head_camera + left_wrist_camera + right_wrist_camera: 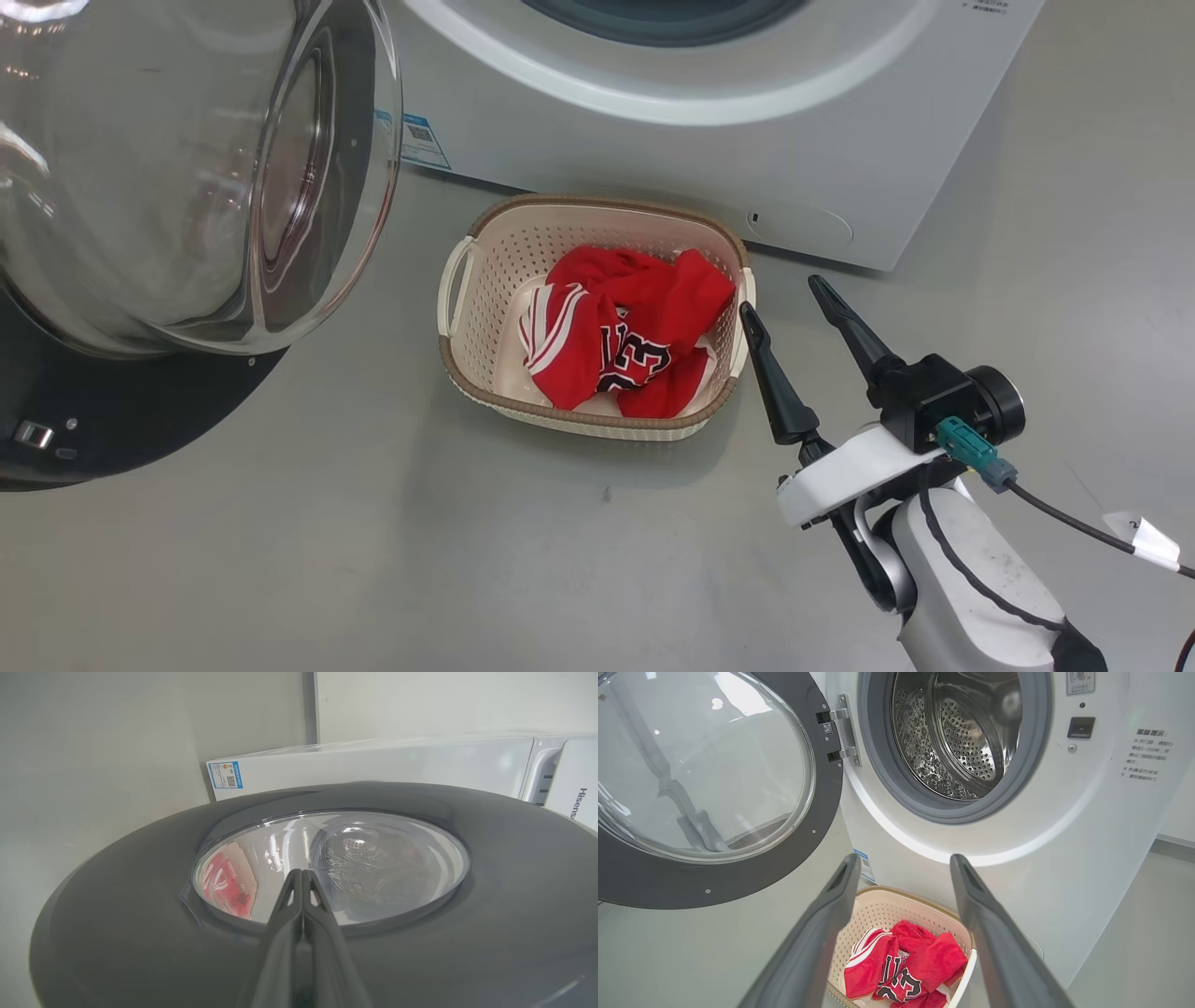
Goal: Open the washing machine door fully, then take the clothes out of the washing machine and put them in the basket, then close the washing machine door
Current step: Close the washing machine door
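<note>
The washing machine door [168, 187] hung open; clothes [625, 341] lay in the basket [485, 280]; left gripper [302, 873], shut and empty, faced the door's outside; right gripper [780, 294] gaped empty; closing push looked due.

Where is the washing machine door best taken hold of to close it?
Probably on the washing machine door, at its wide black rim near the latch, farthest from the hinge. Come from the outer face, where the shut left gripper is; the bulging glass gives no hold.
</note>
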Controlling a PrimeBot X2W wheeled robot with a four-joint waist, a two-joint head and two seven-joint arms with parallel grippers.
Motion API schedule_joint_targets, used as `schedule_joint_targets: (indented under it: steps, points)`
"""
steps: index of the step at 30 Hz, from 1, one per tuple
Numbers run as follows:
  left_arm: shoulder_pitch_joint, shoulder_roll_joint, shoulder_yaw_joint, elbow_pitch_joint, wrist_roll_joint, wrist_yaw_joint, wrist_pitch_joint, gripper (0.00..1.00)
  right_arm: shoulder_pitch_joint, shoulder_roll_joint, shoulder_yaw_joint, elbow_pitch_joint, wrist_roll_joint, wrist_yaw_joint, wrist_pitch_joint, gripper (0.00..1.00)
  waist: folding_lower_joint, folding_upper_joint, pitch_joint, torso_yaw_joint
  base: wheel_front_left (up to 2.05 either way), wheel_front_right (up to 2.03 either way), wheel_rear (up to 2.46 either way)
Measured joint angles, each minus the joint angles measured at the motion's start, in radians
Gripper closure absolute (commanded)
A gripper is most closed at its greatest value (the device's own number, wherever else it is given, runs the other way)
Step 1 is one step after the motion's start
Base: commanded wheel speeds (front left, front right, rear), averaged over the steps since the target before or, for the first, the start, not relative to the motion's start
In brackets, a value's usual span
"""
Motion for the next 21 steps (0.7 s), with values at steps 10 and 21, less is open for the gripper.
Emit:
schedule_joint_targets:
  steps: [10,21]
  points:
    - [0.043,-0.016,0.002,-0.037,-0.027,-0.007,0.082,1.00,0.003,0.001,0.003,-0.002,0.003,0.000,0.000,0.00,0.0000,0.0000,-0.014,-0.006,0.00,0.00,0.00]
    - [0.122,-0.076,-0.036,-0.176,-0.053,-0.008,0.188,1.00,0.031,0.002,0.002,-0.004,0.018,-0.007,0.000,0.00,0.0000,0.0000,-0.051,-0.011,0.00,0.00,0.00]
